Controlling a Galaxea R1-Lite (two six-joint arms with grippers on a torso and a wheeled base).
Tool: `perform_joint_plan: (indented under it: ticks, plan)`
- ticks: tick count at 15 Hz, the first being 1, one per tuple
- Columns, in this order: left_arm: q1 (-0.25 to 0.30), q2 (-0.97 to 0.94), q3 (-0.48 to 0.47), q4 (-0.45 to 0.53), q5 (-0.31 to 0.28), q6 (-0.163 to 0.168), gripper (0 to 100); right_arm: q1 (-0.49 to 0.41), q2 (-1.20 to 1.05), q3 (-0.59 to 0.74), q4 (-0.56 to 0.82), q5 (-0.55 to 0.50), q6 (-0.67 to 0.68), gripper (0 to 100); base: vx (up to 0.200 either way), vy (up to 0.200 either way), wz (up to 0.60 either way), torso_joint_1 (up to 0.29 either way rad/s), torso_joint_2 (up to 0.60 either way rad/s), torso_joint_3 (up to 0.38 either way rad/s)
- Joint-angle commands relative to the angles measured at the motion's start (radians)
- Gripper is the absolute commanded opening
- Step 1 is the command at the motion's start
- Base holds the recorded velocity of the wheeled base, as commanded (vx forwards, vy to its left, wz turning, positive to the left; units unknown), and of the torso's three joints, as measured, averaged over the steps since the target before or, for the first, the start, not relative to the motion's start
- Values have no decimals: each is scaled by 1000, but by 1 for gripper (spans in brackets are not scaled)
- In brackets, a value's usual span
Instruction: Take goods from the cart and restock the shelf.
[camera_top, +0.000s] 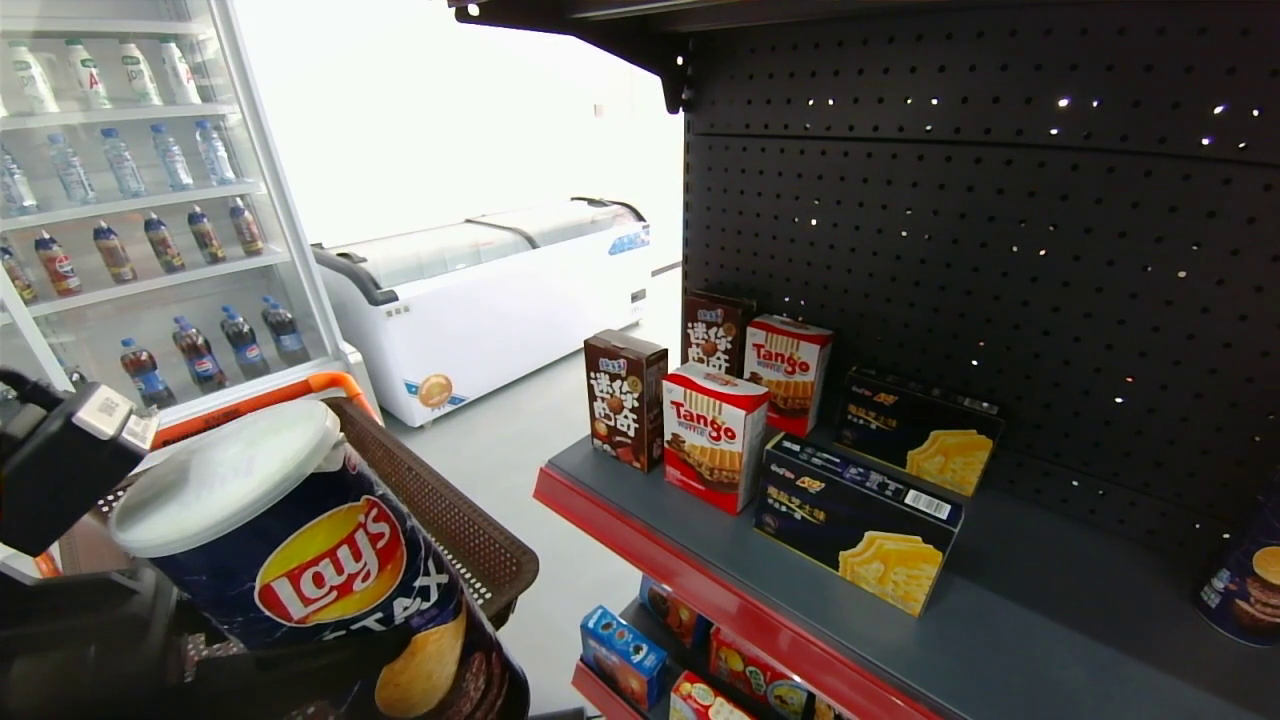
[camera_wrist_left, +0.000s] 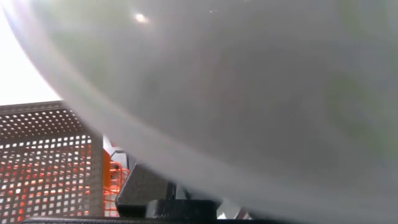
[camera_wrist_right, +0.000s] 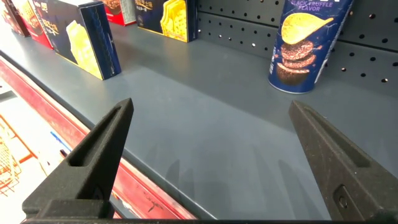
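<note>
As the left hand (camera_top: 280, 655) grips the chip can (camera_top: 330, 570), the right hand (camera_wrist_right: 211, 109) gapes over the shelf (camera_wrist_right: 205, 149) near its red edge (camera_wrist_right: 149, 188).

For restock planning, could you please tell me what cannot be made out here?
Left wrist view: the white plastic lid of the dark blue cylindrical chip can sits blurred against the lens.
Head view: that can hides the inside of the brown perforated plastic cart.
Head view: the right edge cuts off a second dark blue chip can on the grey shelf.
</note>
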Motion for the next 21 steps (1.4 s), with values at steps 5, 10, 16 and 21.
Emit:
perform_joint_plan:
  ticks: [5,10,16,21]
  plan:
    - [-32,-8,11,16,0,0,0,0,1,0,0,0,0,100,0,0,0,0,0,0]
    - [-52,-10,21,16,0,0,0,0,1,0,0,0,0,100,0,0,0,0,0,0]
    - [-58,-24,29,16,2,-2,0,0,1,0,0,0,0,100,0,0,-500,0,0,5]
    - [-86,-25,32,16,3,-2,0,0,1,0,0,0,0,100,0,0,-600,3,1,0]
